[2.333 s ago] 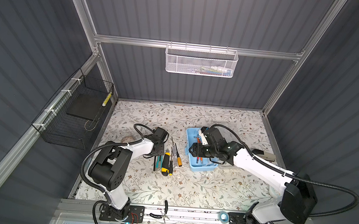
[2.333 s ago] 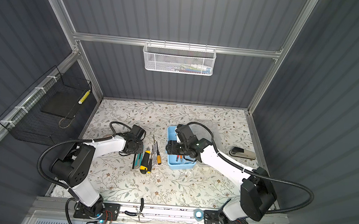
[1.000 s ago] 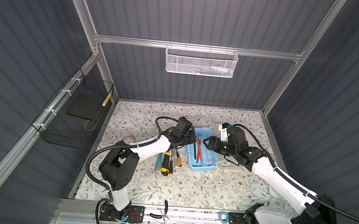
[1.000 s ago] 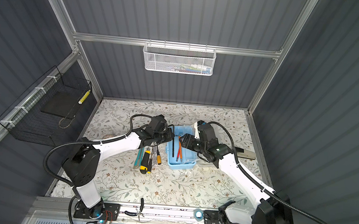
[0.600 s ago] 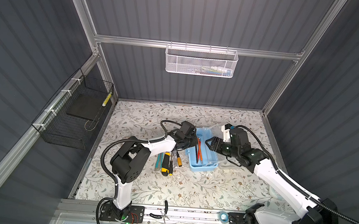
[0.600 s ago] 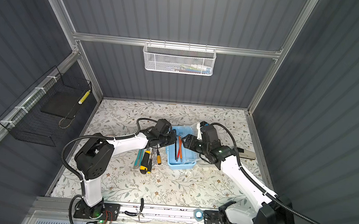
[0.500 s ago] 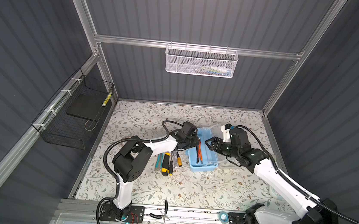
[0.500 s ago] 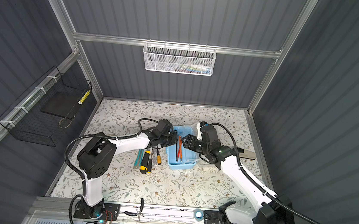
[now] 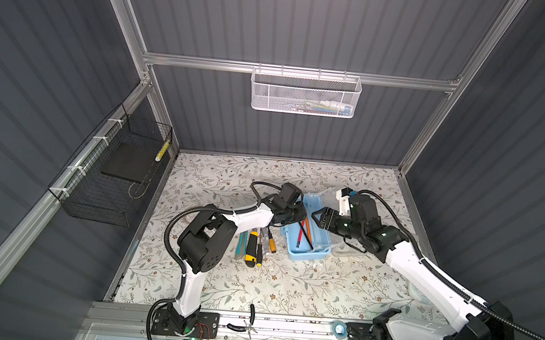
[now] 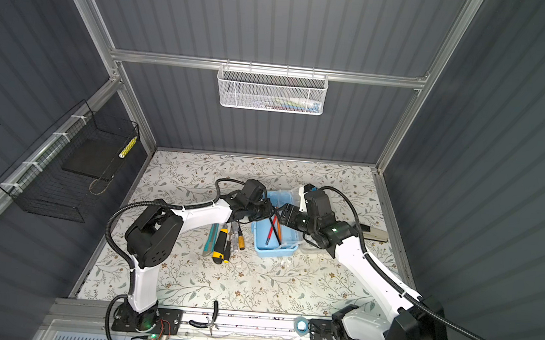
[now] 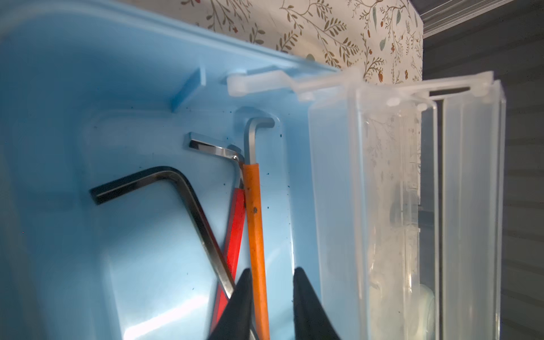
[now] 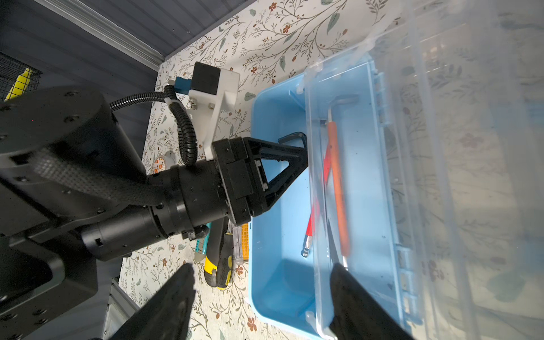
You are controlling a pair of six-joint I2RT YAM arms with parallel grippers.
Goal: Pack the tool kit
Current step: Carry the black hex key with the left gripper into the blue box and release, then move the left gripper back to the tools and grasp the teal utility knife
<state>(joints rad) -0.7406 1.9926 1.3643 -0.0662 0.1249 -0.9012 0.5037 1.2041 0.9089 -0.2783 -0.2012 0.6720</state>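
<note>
The light-blue tool kit case [image 9: 303,257] [image 10: 272,249] lies open mid-table, its clear lid [image 11: 382,176] [image 12: 441,147] raised on the right side. Three hex keys lie inside it: orange [image 11: 254,212] [image 9: 307,223], red [image 11: 235,217] and dark steel [image 11: 182,182]. My left gripper [image 11: 272,270] [image 9: 301,214] reaches into the case, slightly open, and the orange key runs between its fingers beside one of them. My right gripper [image 12: 262,266] [image 9: 317,216] stands wide open at the lid side, one finger against the lid. A yellow-black knife [image 9: 251,247], a teal knife [image 9: 242,241] and screwdrivers [image 9: 269,242] lie left of the case.
Black-handled pliers [image 9: 251,318] and a tape roll [image 9: 338,328] rest on the front rail. A stapler [image 10: 374,234] lies at the right edge. A white mesh basket [image 9: 305,95] hangs on the back wall and a black wire basket [image 9: 117,176] on the left wall.
My left gripper has travelled from the tools on the table into the case, and its jaws have parted a little, letting go of the dark steel hex key. The right gripper drew back to the lid side.
</note>
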